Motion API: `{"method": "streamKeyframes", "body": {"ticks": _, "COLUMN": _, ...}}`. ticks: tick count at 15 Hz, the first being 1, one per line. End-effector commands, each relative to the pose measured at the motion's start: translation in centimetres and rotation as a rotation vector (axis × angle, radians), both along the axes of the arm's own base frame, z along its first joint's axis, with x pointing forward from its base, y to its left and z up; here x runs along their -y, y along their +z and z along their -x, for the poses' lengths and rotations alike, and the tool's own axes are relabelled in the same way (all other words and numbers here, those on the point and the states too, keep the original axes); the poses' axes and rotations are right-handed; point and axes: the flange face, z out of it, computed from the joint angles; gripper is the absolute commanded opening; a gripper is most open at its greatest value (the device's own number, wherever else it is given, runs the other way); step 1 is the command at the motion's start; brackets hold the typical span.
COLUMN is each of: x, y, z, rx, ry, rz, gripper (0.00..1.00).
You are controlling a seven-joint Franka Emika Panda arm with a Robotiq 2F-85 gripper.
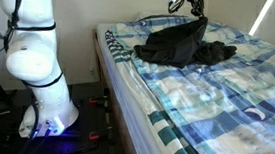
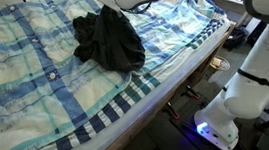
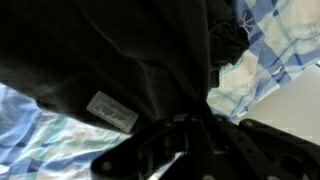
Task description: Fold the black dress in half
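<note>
— Blue-and-white checked bedspread (image 1: 225,105) underneath. What has the gripper (image 1: 196,7) got?
— It's clenched on a pinch of the black dress (image 1: 180,46); the cloth rises in a peak right into it. The wrist view is about half dark fabric, with a sewn label (image 3: 112,110) close by the jaws.
— And the rest?
— It hangs straight below the tool and heaps on the bed, a limp wing spread to either side. Bunched like this, its long axis is hard to call.
— Room to carry it over?
— Plenty of bare spread away from the bed's edge (image 2: 163,88). I'd mind that edge, and the wall (image 1: 83,7) beyond.
</note>
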Motion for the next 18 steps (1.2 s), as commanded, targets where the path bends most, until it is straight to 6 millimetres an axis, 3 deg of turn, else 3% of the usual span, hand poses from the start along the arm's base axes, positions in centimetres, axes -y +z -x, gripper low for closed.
{"method": "streamKeyframes", "body": {"ticks": 1, "x": -1.4, "y": 2.0, "z": -4.4, "rx": 0.117, "ry": -0.077, "rz": -0.045, "gripper": 0.01}}
{"method": "streamKeyframes", "body": {"ticks": 3, "x": -2.9, "y": 2.6, "z": -6.0, "rx": 0.151, "ry": -0.072, "rz": -0.033, "gripper": 0.01}}
{"method": "streamKeyframes", "body": {"ticks": 6, "x": -5.6, "y": 2.0, "z": -8.0, "rx": 0.163, "ry": -0.036, "rz": -0.025, "gripper": 0.01}}
{"method": "streamKeyframes", "body": {"ticks": 9, "x": -7.5, "y": -0.5, "z": -9.5, "rx": 0.137, "ry": -0.017, "rz": -0.023, "gripper": 0.01}}
{"method": "streamKeyframes", "body": {"ticks": 12, "x": -7.6, "y": -2.7, "z": -10.5, "rx": 0.111, "ry": -0.039, "rz": -0.037, "gripper": 0.01}}
{"method": "streamKeyframes", "body": {"ticks": 13, "x": -7.3, "y": -3.1, "z": -10.8, "rx": 0.105, "ry": -0.052, "rz": -0.045, "gripper": 0.31}}
{"method": "streamKeyframes", "body": {"ticks": 15, "x": -6.3, "y": -3.2, "z": -11.1, "rx": 0.107, "ry": -0.080, "rz": -0.051, "gripper": 0.39}}
{"method": "streamKeyframes", "body": {"ticks": 18, "x": -4.9, "y": -1.4, "z": -10.5, "rx": 0.126, "ry": -0.113, "rz": -0.057, "gripper": 0.62}}
